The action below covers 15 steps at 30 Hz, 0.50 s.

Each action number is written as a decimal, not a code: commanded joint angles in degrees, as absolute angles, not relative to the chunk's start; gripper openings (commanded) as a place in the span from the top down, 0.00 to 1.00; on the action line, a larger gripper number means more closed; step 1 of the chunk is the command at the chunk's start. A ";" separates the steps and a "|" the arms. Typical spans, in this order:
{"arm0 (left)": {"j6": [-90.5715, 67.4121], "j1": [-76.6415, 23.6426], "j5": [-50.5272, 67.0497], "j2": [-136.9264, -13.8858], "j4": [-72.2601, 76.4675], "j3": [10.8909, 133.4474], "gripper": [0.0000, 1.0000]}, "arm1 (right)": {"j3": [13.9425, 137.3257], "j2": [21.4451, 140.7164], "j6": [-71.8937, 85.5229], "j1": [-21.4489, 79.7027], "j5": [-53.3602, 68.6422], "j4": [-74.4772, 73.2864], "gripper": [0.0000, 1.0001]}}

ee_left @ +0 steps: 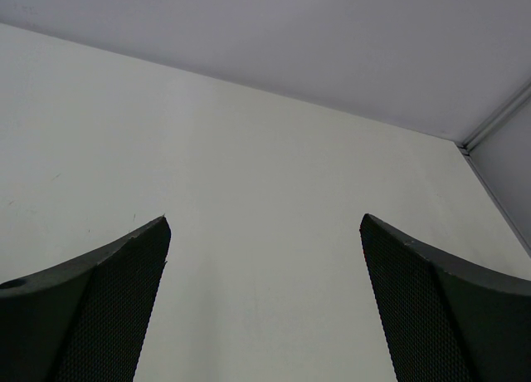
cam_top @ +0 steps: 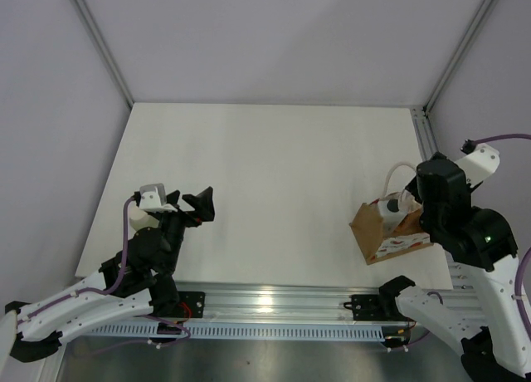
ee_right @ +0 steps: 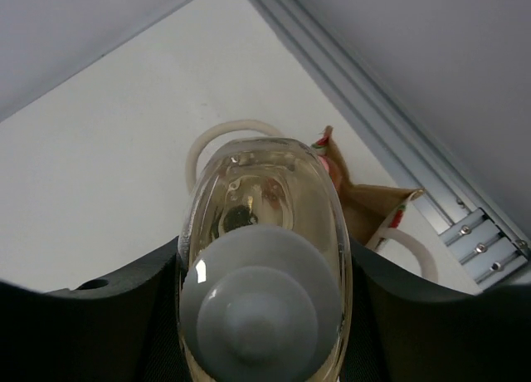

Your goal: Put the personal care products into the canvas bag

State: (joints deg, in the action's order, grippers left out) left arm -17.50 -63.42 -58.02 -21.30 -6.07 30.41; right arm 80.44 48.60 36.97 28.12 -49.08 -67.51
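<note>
The canvas bag [cam_top: 382, 237] stands open at the table's right front, tan with cream loop handles [cam_top: 398, 173]. My right gripper [cam_top: 408, 203] hangs over its mouth, shut on the slim amber bottle [ee_right: 261, 224], whose white cap [ee_right: 253, 311] faces the wrist camera. The bottle's white cap [cam_top: 388, 208] is hidden in the top view. Behind the bottle, the wrist view shows the bag [ee_right: 377, 203] and a handle [ee_right: 224, 133]. My left gripper [cam_top: 199, 203] is open and empty over bare table at the left [ee_left: 265, 224]. Of the other three bottles, only a white one with a dark cap shows, in the bag.
An aluminium rail [cam_top: 425, 137] runs along the table's right edge, close to the bag, and also shows in the right wrist view [ee_right: 398, 116]. The arms' mounting rail [cam_top: 274, 303] lies along the front edge. Grey enclosure walls surround the white table [cam_top: 265, 174].
</note>
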 commanded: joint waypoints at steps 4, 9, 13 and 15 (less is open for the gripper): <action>-17.49 -63.90 -56.95 -20.92 -4.39 30.32 0.01 | 79.28 47.73 34.46 20.93 -50.46 -61.00 1.00; -17.84 -63.90 -56.43 -20.48 -4.66 30.24 0.01 | 73.93 47.37 32.70 8.92 -42.21 -57.66 1.00; -18.02 -63.90 -56.16 -20.57 -4.66 30.32 0.01 | 69.79 46.32 30.77 1.07 -34.12 -53.54 1.00; -18.02 -63.90 -56.07 -20.57 -4.66 30.32 0.01 | 67.60 45.79 30.24 -1.47 -32.79 -52.39 1.00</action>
State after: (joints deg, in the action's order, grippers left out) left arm -17.56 -63.44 -56.75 -20.86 -6.09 30.41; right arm 67.90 47.97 32.60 1.72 -36.64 -61.95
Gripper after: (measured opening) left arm 0.993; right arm 0.560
